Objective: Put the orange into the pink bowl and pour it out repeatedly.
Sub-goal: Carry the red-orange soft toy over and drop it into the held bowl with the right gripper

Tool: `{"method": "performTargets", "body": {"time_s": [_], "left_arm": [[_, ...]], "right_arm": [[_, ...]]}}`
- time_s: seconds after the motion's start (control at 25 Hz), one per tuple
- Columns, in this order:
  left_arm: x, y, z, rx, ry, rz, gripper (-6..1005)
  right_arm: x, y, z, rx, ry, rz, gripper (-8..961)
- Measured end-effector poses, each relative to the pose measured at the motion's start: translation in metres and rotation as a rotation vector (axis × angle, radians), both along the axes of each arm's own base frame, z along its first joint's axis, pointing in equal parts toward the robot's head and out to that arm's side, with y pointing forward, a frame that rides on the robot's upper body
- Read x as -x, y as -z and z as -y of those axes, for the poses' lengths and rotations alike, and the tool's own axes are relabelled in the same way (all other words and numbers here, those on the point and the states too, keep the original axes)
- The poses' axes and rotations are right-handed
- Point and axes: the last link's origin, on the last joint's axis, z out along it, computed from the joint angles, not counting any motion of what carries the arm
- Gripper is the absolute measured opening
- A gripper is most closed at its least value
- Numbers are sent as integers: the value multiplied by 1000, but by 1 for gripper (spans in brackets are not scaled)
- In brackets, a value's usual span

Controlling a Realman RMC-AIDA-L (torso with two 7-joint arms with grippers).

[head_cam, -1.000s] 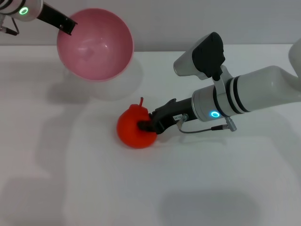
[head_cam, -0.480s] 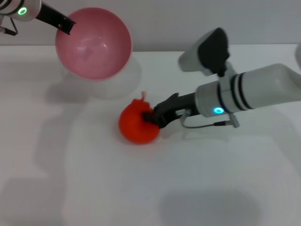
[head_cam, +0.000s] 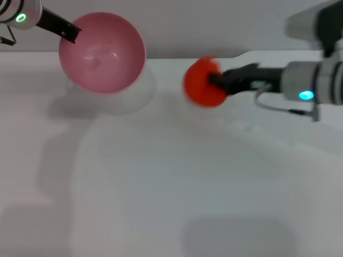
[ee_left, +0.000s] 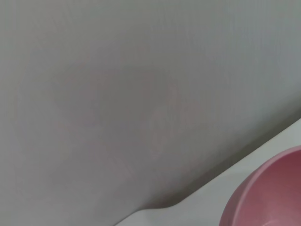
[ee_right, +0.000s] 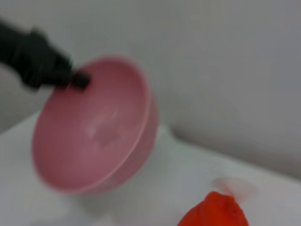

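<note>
**Orange aloft, bowl tilted to receive**

Head view: the right gripper (head_cam: 217, 81) is clenched on the orange (head_cam: 202, 83), which hangs clear of the white table (head_cam: 171, 187), to the right of the pink bowl (head_cam: 102, 52) and well apart from it; the left gripper (head_cam: 71, 33) pinches the bowl's far-left rim, holding it raised and tipped so its mouth faces forward; judged from this, the step in hand is carrying the fruit to the bowl, and the next move calls for travel leftward until the orange sits over the open mouth, then a release; the bowl may need levelling first, or the fruit could roll straight out.

Left wrist view: only a curved slice of the pink bowl (ee_left: 270, 193) shows, smooth and matte-glossy, against a plain grey wall (ee_left: 117, 94) and a strip of white table; the gripper's own fingers are not seen here.

Right wrist view: the pink bowl (ee_right: 94, 127) reads as deep, round, thin-walled plastic with a plain lip; the left gripper (ee_right: 77, 79), black, bites that lip; the orange (ee_right: 214, 212) appears as a lumpy, vivid red-orange mound, rounded and slightly uneven in skin.
</note>
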Motion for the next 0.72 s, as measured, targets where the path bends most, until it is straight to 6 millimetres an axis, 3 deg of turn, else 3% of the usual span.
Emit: {"method": "performTargets", "body": {"time_s": [0.04, 0.08, 0.28, 0.52, 0.72], "left_arm": [[1, 1, 0, 2, -1, 1, 43], [1, 2, 1, 4, -2, 2, 43], [3, 11, 6, 27, -8, 12, 43], [0, 34, 18, 126, -33, 24, 43], [-15, 59, 30, 240, 0, 58, 43]], "right_arm": [[-2, -8, 0, -30, -1, -9, 41], [-2, -29, 0, -103, -17, -23, 41], [6, -66, 6, -235, -73, -35, 40], [29, -78, 10, -222, -179, -48, 41], [63, -70, 19, -137, -334, -38, 41]]}}
